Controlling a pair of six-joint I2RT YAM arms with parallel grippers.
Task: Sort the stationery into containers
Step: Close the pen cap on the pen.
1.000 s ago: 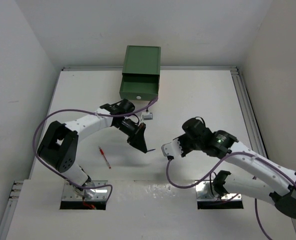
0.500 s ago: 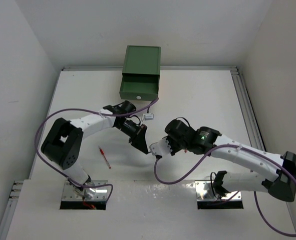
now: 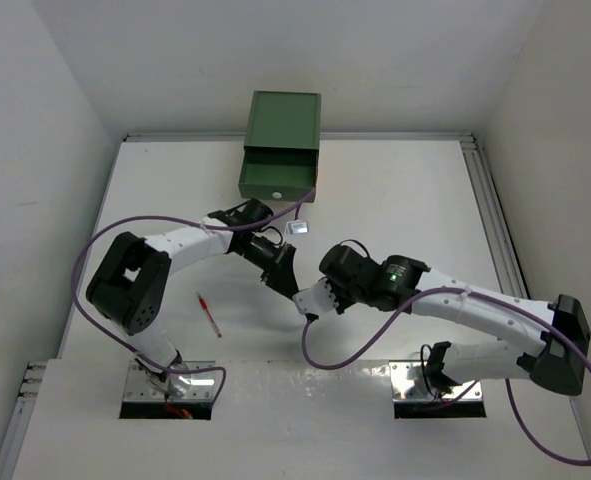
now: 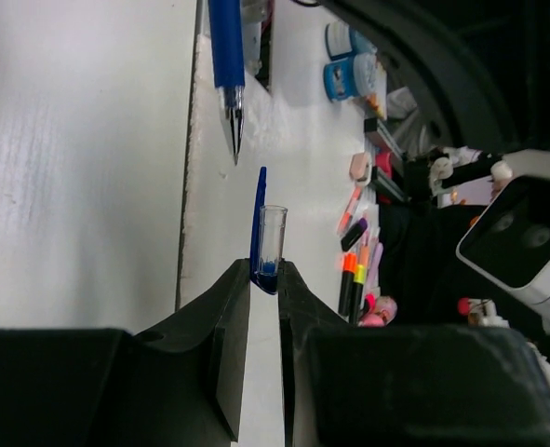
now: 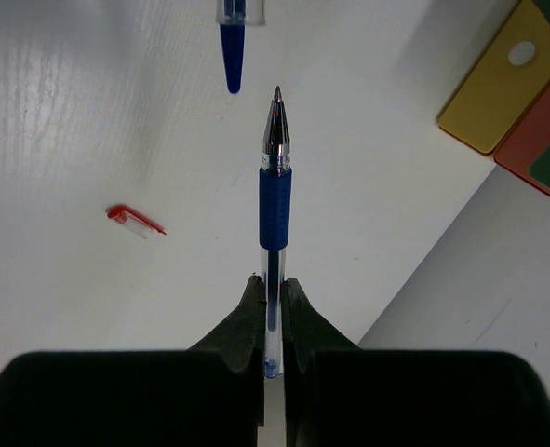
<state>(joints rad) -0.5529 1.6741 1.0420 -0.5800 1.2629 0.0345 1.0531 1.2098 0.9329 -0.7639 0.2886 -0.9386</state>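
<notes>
My left gripper [image 4: 265, 272] is shut on a clear blue pen cap [image 4: 271, 237], whose open end points away from the fingers. My right gripper [image 5: 273, 281] is shut on the clear barrel of a blue pen [image 5: 275, 200], tip forward. The tip sits a short gap from the cap [image 5: 233, 42], roughly in line with it. In the top view both grippers, left [image 3: 285, 280] and right [image 3: 310, 300], meet above the table's middle. A red pen [image 3: 208, 315] lies on the table left of them. The green container [image 3: 277, 180] stands at the back with its top drawer pulled out.
Below the green drawer the cabinet shows an orange-red drawer [image 5: 540, 121] and a yellow drawer [image 5: 498, 84] with a white knob. Several markers [image 4: 354, 275] and small tubs [image 4: 344, 74] lie beyond the table edge in the left wrist view. Purple cables loop beside both arms.
My right arm has swung left across the table, bringing the blue pen's tip close to the cap. My left gripper has stayed almost where it was.
</notes>
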